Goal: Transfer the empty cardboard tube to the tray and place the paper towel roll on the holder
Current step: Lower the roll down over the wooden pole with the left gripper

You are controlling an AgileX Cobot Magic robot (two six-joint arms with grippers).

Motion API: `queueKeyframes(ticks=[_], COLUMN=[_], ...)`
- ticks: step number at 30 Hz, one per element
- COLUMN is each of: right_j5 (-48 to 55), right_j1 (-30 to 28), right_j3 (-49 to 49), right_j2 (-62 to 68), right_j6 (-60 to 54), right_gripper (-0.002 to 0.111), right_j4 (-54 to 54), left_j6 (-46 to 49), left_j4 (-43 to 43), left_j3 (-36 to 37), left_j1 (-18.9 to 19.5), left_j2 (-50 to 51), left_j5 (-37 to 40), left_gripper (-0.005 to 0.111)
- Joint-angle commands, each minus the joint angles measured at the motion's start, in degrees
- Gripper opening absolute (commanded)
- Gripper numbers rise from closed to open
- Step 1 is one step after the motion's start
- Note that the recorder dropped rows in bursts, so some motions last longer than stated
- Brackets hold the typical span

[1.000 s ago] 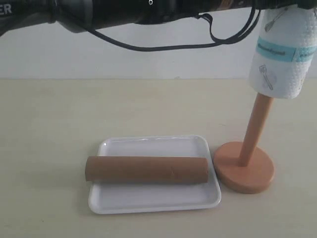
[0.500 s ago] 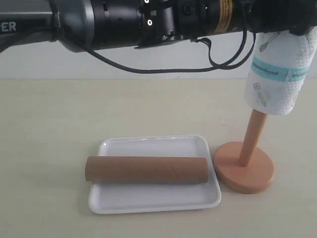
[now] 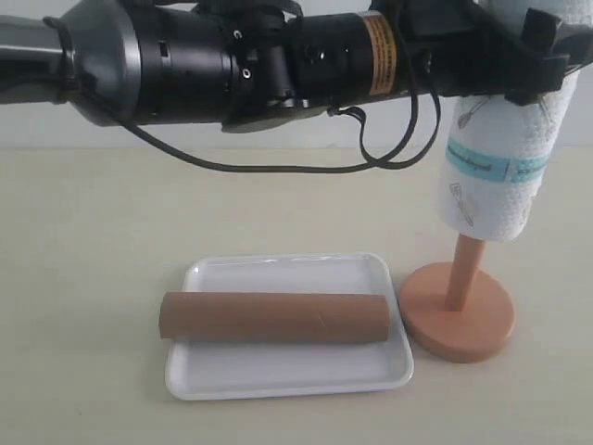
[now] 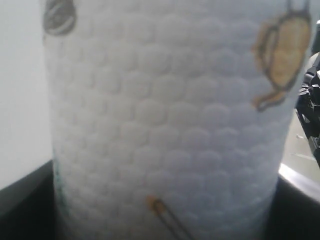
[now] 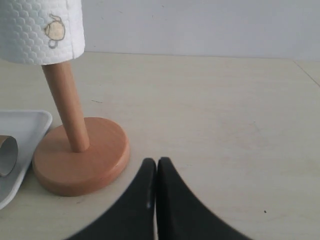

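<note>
The left end effector (image 3: 515,54) reaches across from the far side and is clamped round the top of the paper towel roll (image 3: 496,158), carrying it in the air. In the left wrist view, the quilted paper fills the whole gap between the dark fingers. The right end effector (image 5: 156,165) sits low over the bench (image 3: 93,278) near the holder (image 3: 456,320), its two black fingers pressed together with nothing between them.

As I judge it, half the job is finished. The cardboard tube (image 3: 273,316) lies on its side across the tray (image 3: 287,375), reaching nearly from one short edge to the other.

The other half looks under way. The roll is already threaded over the pole (image 3: 460,271), but its lower edge hangs well above the base (image 3: 482,334), with bare wood showing between them. The roll also leans a little. What seems left is to slide it down to the base and let go.

The roll is soft, white and dimpled all over. It is printed with small yellow and grey kitchen drawings and has a teal band round it. The tube is plain brown, thin-walled and hollow at the end. The tray is glossy white with rounded corners and a low rim. The holder is smooth reddish-brown wood, a thick round disc with a slim pole.
</note>
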Motion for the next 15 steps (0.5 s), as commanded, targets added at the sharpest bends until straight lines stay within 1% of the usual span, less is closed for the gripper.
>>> queueKeyframes(ticks=[1,5,9,12,15], right_j5=[-0.2,-0.2,-0.2,-0.2,-0.2], right_j1=[0.1,0.1,0.1,0.1,0.1], right_j3=[-0.1,-0.1,-0.1,-0.1,-0.1], right_j2=[-0.3,-0.3,-0.3,-0.3,-0.3], right_j6=[-0.2,-0.2,-0.2,-0.2,-0.2], right_gripper=[0.0,0.0,0.0,0.0,0.0], right_j4=[0.0,0.0,0.0,0.0,0.0], left_j6=[4.1,9.2,13.7,15.4,17.3], left_j4=[-4.7,-9.4,-14.3,-16.4,-16.7], left_j3=[0.8,2.3,4.7,6.4,8.3], left_j1=[0.0,0.0,0.0,0.0,0.0], left_j2=[-0.8,-0.8,-0.8,-0.4,0.3], left_j5=[-4.0,-6.5,-10.6,-11.3,-13.8], left_gripper=[0.004,0.004,0.004,0.004,0.004])
